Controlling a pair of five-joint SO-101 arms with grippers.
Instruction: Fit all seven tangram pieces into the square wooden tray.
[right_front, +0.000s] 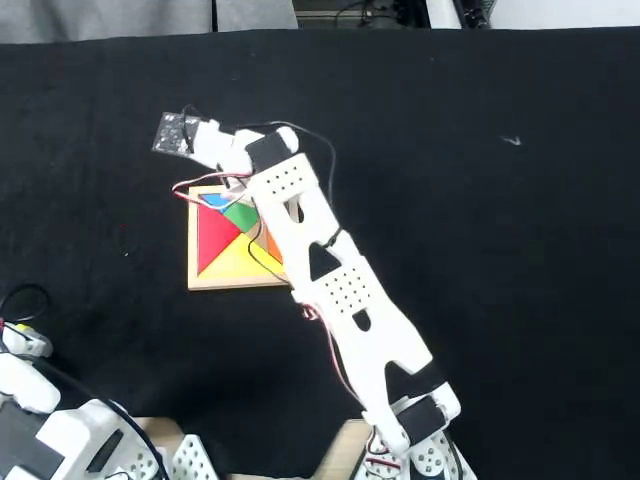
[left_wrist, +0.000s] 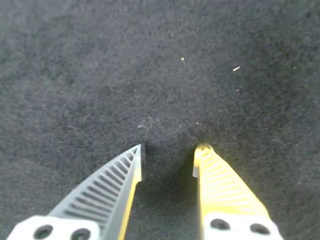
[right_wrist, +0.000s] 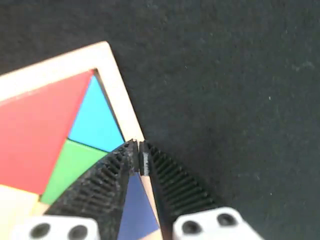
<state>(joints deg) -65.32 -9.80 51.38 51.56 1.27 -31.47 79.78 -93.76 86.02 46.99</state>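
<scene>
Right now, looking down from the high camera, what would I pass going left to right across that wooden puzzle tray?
In order: pale wooden tray rim → red triangular piece → green piece → orange piece → white right arm.

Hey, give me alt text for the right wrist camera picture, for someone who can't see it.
The right gripper, its black ridged fingers shut with nothing between them, points at the rim of the wooden tray. A red piece, a light blue triangle, a green piece and a dark blue piece lie in the tray, on black cloth.
</scene>
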